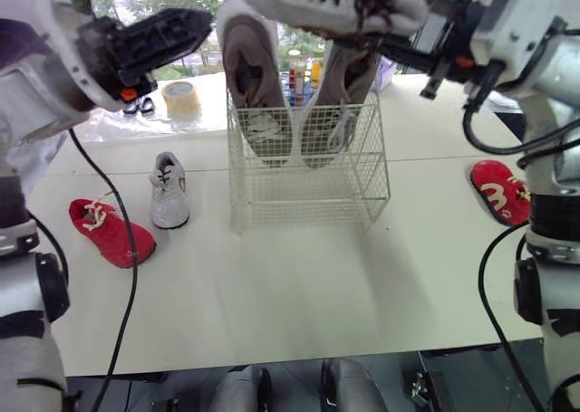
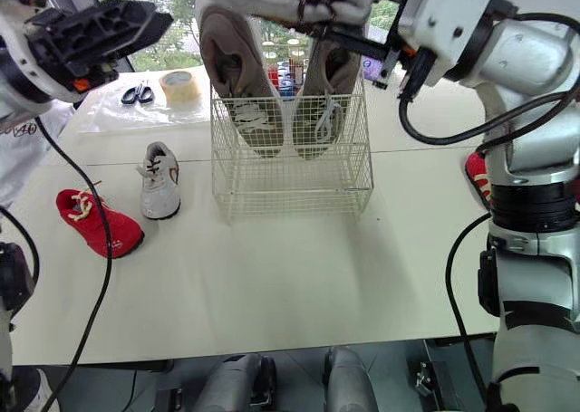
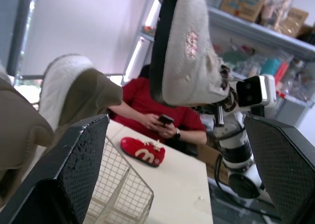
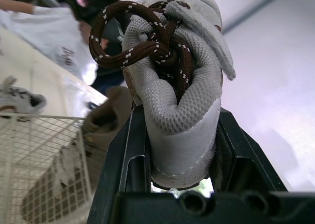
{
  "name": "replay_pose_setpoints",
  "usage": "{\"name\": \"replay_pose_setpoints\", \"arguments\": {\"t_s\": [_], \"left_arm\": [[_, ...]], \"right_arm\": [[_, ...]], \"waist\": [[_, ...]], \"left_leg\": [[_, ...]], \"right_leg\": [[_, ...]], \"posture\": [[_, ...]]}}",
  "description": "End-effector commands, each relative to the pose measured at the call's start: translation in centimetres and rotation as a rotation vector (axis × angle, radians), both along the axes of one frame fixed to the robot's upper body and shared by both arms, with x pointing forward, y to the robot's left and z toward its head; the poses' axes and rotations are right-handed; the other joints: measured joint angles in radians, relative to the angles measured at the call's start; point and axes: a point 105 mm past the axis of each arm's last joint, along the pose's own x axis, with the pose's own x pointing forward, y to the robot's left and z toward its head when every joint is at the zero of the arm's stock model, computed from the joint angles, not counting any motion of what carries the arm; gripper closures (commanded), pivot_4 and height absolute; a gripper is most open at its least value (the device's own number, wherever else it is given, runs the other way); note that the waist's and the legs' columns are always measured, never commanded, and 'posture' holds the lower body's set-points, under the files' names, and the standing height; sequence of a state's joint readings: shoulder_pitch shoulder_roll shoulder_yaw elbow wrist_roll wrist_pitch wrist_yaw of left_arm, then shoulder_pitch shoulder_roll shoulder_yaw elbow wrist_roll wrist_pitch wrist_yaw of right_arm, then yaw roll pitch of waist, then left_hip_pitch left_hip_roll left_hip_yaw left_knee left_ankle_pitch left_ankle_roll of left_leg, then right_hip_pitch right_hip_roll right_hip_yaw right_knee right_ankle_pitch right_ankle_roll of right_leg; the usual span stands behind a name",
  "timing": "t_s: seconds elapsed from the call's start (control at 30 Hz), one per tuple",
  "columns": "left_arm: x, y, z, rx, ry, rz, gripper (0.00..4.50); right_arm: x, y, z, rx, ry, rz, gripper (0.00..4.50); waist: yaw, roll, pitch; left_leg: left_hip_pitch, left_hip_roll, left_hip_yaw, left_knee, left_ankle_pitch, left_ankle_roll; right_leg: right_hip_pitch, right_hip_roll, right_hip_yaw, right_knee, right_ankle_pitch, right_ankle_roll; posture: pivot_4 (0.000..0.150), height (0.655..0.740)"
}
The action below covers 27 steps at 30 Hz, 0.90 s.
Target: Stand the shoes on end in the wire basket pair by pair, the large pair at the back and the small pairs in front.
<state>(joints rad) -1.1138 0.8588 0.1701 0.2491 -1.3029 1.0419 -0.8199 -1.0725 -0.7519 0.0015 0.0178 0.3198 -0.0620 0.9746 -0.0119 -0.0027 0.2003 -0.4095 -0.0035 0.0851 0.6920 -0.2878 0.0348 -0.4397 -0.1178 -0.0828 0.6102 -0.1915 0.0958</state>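
A white wire basket [image 1: 308,195] stands mid-table. Two large tan shoes [image 1: 254,77] [image 1: 349,86] stand on end against its back wall. Above the basket, my right gripper [image 4: 182,150] is shut on a small grey-white shoe [image 1: 335,4] with brown laces, held roughly level. My left gripper [image 1: 172,32] is open and holds nothing, raised up to the left of the basket. The matching small grey shoe [image 1: 169,190] and a red shoe [image 1: 109,233] lie on the table to the left. A second red shoe [image 1: 498,190] lies to the right.
A tape roll [image 1: 181,98] and scissors [image 1: 139,106] lie on a plastic sheet at the back left. Bottles [image 1: 299,77] stand behind the basket. A person in red [image 3: 157,111] sits beyond the table's right end.
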Motion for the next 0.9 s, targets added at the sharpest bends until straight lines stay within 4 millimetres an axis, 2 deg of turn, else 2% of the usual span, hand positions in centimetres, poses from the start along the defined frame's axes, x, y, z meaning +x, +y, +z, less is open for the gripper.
{"name": "replay_pose_setpoints", "arguments": {"t_s": [0.03, 0.13, 0.27, 0.47, 0.6, 0.73, 0.9], "left_arm": [[0.6, -0.1, 0.5, 0.039, -0.057, 0.032, 0.00], [1.6, -0.3, 0.6, 0.048, -0.063, 0.057, 0.00], [1.1, -1.1, 1.2, 0.072, -0.086, -0.034, 0.00], [-0.2, -1.1, 0.9, 0.134, -0.116, -0.143, 0.00], [0.4, -0.4, 1.5, 0.115, -0.114, -0.114, 0.00], [0.3, -0.8, 0.4, 0.189, -0.099, -0.165, 0.00], [0.6, -1.3, -0.5, 0.208, -0.062, -0.194, 2.35]], "right_arm": [[-1.0, 0.1, 1.0, -0.008, -0.085, 0.028, 3.08], [-1.1, 0.5, 0.3, -0.035, -0.082, 0.044, 3.08], [-1.2, 1.0, -1.1, -0.103, -0.078, 0.052, 3.08], [-0.9, 1.0, -1.8, -0.141, -0.063, 0.047, 3.08], [-0.7, 0.9, -2.0, -0.149, -0.077, 0.036, 3.08], [-1.2, 1.5, -2.1, -0.180, -0.115, 0.053, 3.08], [-1.3, 1.8, -2.2, -0.189, -0.125, 0.060, 3.12]], "waist": [[-0.002, 0.000, 0.000], [-0.002, 0.000, 0.000], [-0.001, 0.000, 0.000], [-0.002, 0.000, 0.000], [-0.002, 0.000, 0.000], [-0.002, 0.000, 0.000], [-0.001, 0.000, 0.000]], "left_leg": [[0.000, 0.000, 0.000, 0.000, 0.000, 0.000], [0.000, 0.000, 0.000, 0.000, 0.000, 0.000], [0.000, 0.000, 0.000, 0.000, 0.000, 0.000], [0.000, 0.000, 0.000, 0.000, 0.000, 0.000], [0.000, 0.000, 0.000, 0.000, 0.000, 0.000], [0.000, 0.000, 0.000, 0.000, 0.000, 0.000], [-0.001, 0.000, 0.000, 0.001, 0.000, 0.000]], "right_leg": [[0.000, 0.000, 0.000, 0.000, 0.000, 0.000], [0.000, 0.000, 0.000, 0.000, 0.000, 0.000], [0.000, 0.000, 0.000, 0.000, 0.000, 0.000], [-0.001, 0.000, 0.000, 0.001, 0.000, 0.000], [-0.001, 0.000, 0.000, 0.002, 0.000, 0.000], [-0.001, 0.000, 0.000, 0.002, 0.000, 0.000], [-0.001, 0.000, 0.000, 0.002, 0.000, 0.000]], "posture": [[0.150, 0.7400], [0.150, 0.7400], [0.150, 0.7400], [0.150, 0.7400], [0.150, 0.7400], [0.150, 0.7400], [0.150, 0.7400]]}}
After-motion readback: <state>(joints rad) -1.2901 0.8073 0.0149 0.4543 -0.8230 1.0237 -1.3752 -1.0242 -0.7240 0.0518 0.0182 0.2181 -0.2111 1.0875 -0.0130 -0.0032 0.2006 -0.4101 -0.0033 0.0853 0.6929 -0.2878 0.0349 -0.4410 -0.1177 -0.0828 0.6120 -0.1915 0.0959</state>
